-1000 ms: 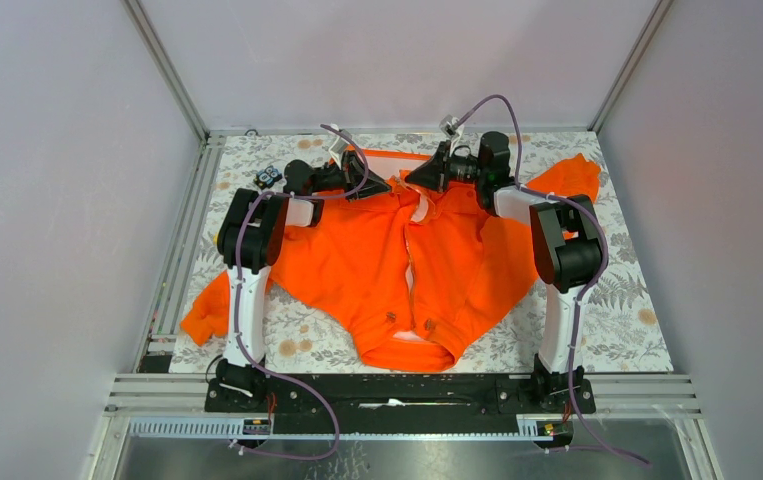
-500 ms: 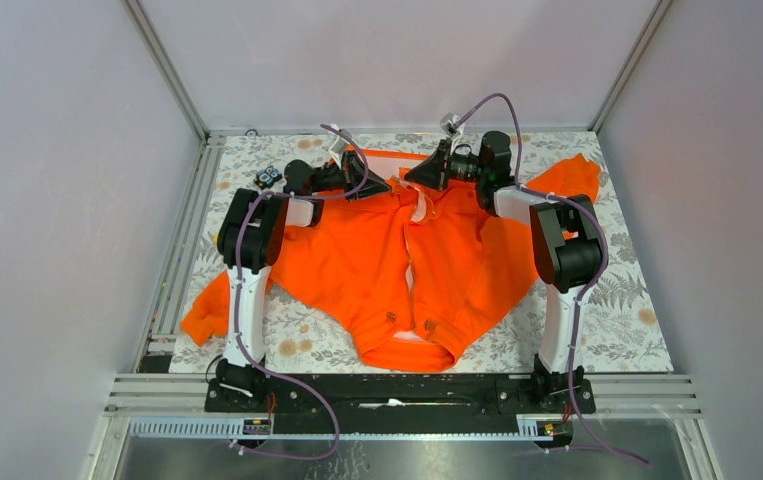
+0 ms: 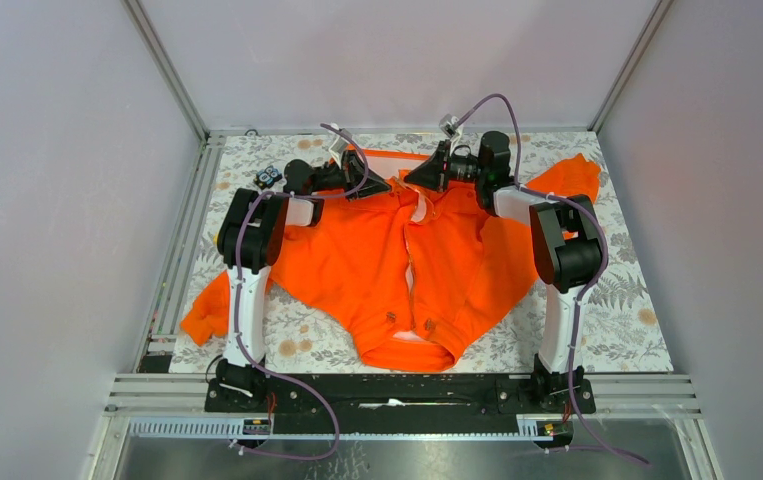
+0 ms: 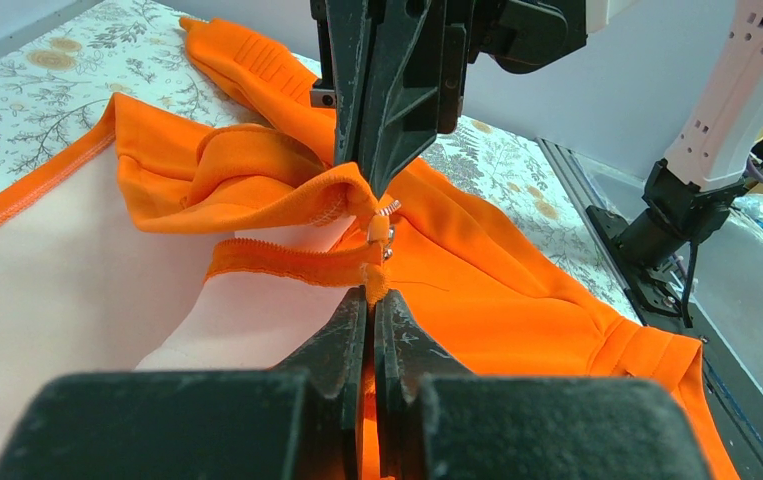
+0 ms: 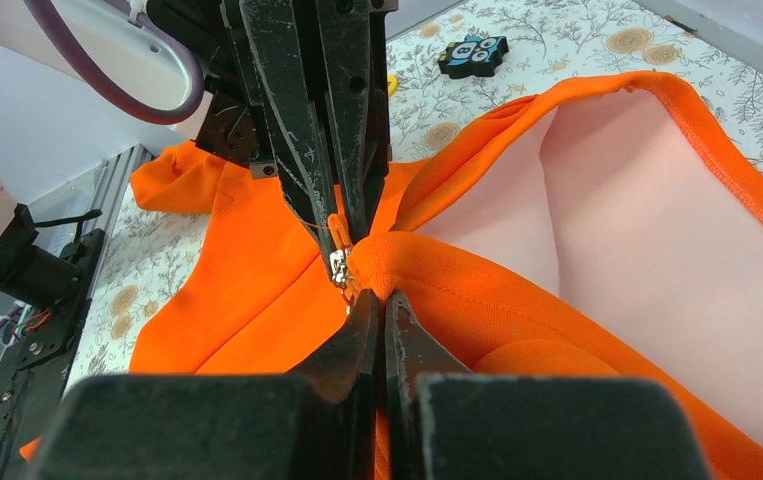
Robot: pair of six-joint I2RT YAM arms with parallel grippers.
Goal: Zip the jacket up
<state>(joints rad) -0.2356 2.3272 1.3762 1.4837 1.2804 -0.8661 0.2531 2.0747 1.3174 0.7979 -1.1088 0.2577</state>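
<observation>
The jacket (image 3: 357, 260) is lying spread out in the middle of the desk (image 3: 622, 320). What looks like its collar is sitting at 6 o'clock, near the arm bases. Both arms are reaching out to the jacket's 12 o'clock edge and bending in toward each other. The left arm is pointing to 3 o'clock and the right arm to 9 o'clock. The left gripper (image 4: 372, 305) is squeezing one front edge, its jaws pressed together on the cloth. The right gripper (image 5: 377, 305) is pinching the other front edge the same way. They are holding the two edges tip to tip, probably so the zipper ends are lining up by the little metal slider (image 5: 338, 266).
</observation>
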